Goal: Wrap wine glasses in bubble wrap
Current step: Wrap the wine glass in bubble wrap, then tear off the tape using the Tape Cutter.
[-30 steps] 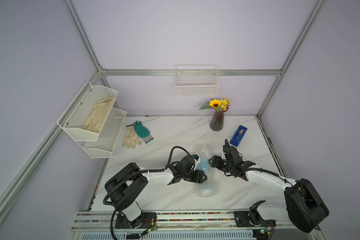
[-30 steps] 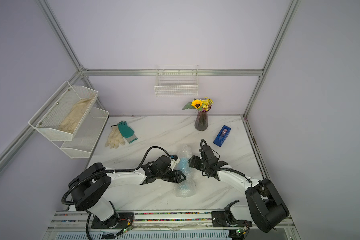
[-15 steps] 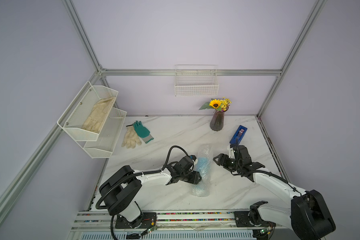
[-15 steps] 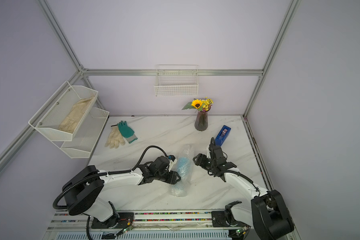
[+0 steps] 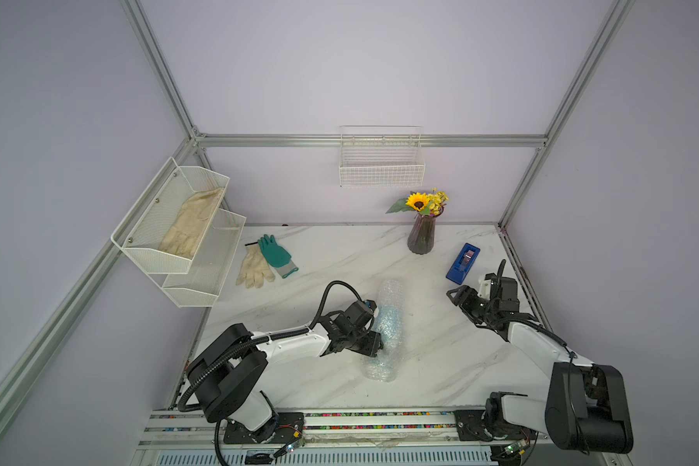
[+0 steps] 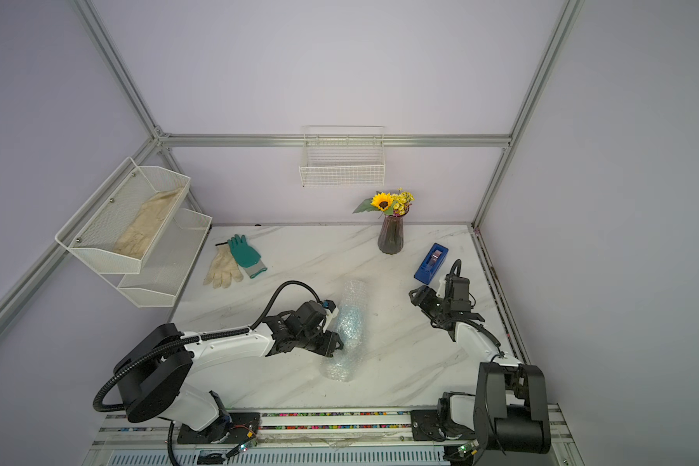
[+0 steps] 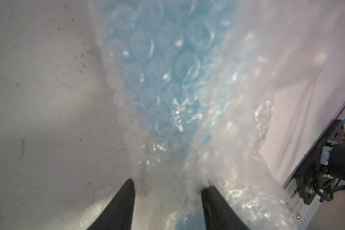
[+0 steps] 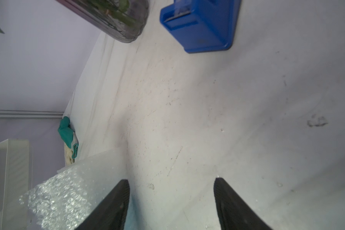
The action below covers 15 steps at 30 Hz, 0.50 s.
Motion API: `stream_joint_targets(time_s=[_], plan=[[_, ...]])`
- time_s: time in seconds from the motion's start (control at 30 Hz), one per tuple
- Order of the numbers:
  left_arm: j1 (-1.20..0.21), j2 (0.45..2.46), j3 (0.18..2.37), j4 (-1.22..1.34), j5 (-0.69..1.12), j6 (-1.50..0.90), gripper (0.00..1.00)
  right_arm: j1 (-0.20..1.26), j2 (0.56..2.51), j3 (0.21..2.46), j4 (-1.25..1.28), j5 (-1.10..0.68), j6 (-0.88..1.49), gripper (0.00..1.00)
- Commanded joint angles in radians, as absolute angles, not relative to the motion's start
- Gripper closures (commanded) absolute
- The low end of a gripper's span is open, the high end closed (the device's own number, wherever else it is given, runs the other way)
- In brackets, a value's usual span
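The bubble wrap (image 5: 387,365) lies rolled into a long tube on the marble table (image 5: 440,363), in both top views (image 6: 342,369). The light-blue wine glass (image 5: 391,322) shows through the film in the tube's middle, and fills the left wrist view as a blue blur (image 7: 163,59). My left gripper (image 5: 380,330) (image 6: 337,330) reaches in from the left. Its jaws are pressed on the wrapped bundle from both sides (image 7: 166,185). My right gripper (image 5: 461,304) (image 6: 420,300) hangs open well to the right of the tube, with only bare table between its fingers (image 8: 171,181).
A blue tape dispenser (image 5: 463,263) sits just behind the right gripper. A dark vase with sunflowers (image 5: 420,238) stands at the back. Gloves (image 5: 265,262) lie at the back left below a white two-tier rack (image 5: 178,230). A wire basket (image 5: 381,161) hangs on the back wall.
The right gripper has drawn back from the bundle, to the right and towards the tape dispenser. The left gripper has narrowed onto the wrapped glass and stayed with it.
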<state>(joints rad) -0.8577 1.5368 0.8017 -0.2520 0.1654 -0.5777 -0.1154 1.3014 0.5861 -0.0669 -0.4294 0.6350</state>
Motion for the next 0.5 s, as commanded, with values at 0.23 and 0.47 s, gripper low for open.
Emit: stream_joint_targets(time_s=[0.23, 0.47], plan=[[-0.869, 1.576, 0.870, -0.187, 0.215, -0.579, 0.38, -0.145, 1.314, 0.652, -0.021, -0.445, 0.614, 0.31], [-0.905, 1.628, 0.901, -0.159, 0.225, -0.597, 0.36, -0.256, 1.331, 0.621, 0.040, -0.412, 0.595, 0.30]])
